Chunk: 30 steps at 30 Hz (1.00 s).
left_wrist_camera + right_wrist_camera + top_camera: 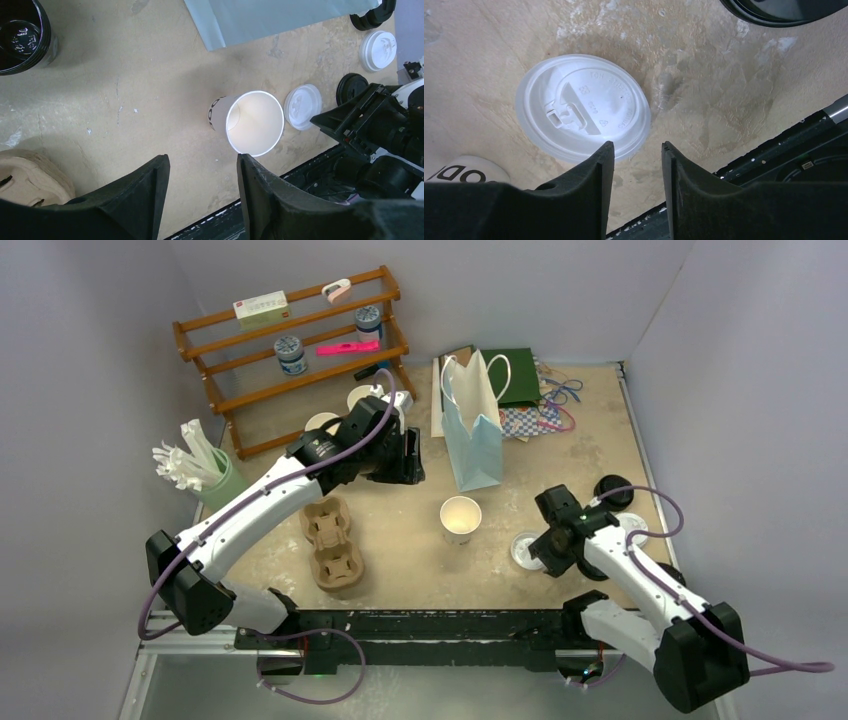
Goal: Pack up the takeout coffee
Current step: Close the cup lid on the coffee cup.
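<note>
A cream-white paper cup (460,517) stands upright and lidless mid-table; it also shows in the left wrist view (252,122). A white lid (581,107) lies flat on the table to its right (522,550). My right gripper (636,145) is open and low, with its fingertips at the lid's near edge (545,552). A black cup (22,35) stands lidless at the top left of the left wrist view. My left gripper (202,160) is open and empty, above the table to the left of the cream cup (405,455).
A brown pulp carrier (332,540) lies front left. A light blue paper bag (472,425) stands behind the cup. Black lids (612,490) and another white lid (632,525) lie at the right. Stacked cream cups (325,422), a wooden shelf (290,350) and a green holder (218,485) stand at the left.
</note>
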Tool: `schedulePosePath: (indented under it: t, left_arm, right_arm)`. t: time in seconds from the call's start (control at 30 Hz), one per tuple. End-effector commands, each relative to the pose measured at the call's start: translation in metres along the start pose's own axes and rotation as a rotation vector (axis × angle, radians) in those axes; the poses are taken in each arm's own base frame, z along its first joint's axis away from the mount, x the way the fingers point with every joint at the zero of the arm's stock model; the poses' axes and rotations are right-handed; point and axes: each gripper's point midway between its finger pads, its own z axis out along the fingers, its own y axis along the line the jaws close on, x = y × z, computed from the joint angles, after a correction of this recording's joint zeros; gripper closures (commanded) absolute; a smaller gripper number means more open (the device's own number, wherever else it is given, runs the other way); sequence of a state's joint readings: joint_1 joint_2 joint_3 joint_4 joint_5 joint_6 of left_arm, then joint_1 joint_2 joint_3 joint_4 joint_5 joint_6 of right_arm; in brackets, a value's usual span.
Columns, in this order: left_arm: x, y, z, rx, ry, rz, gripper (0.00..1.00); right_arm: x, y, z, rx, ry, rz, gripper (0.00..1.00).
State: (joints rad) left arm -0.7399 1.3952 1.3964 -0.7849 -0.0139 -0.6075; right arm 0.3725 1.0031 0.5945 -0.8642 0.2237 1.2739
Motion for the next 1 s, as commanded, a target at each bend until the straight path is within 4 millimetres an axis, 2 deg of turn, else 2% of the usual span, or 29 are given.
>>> schedulePosePath:
  t: [0.0, 0.1, 0.47, 0.6, 0.77, 0.97]
  left_arm:
    - [-0.007, -0.006, 0.001, 0.039, -0.014, 0.024, 0.46]
    - [-0.007, -0.007, 0.000, 0.040, -0.013, 0.031, 0.46]
    - [-0.010, -0.005, -0.006, 0.028, -0.014, 0.050, 0.46]
    - [-0.010, -0.005, -0.008, 0.025, -0.018, 0.048, 0.46]
    - [-0.013, -0.007, -0.010, 0.033, -0.025, 0.052, 0.47]
    - [-0.019, -0.026, -0.011, 0.140, -0.055, 0.081, 0.47]
  right_arm:
    - [-0.002, 0.000, 0.006, 0.006, -0.014, 0.056, 0.59]
    - [-0.003, -0.001, 0.011, 0.025, -0.024, 0.047, 0.62]
    - [-0.002, -0.005, 0.030, 0.043, -0.036, 0.029, 0.66]
    - [-0.002, -0.003, 0.029, 0.047, -0.034, 0.022, 0.81]
    - [-0.004, 0.003, 0.012, 0.035, -0.016, -0.010, 0.99]
    - [-0.004, 0.016, -0.028, -0.041, 0.034, -0.068, 1.00]
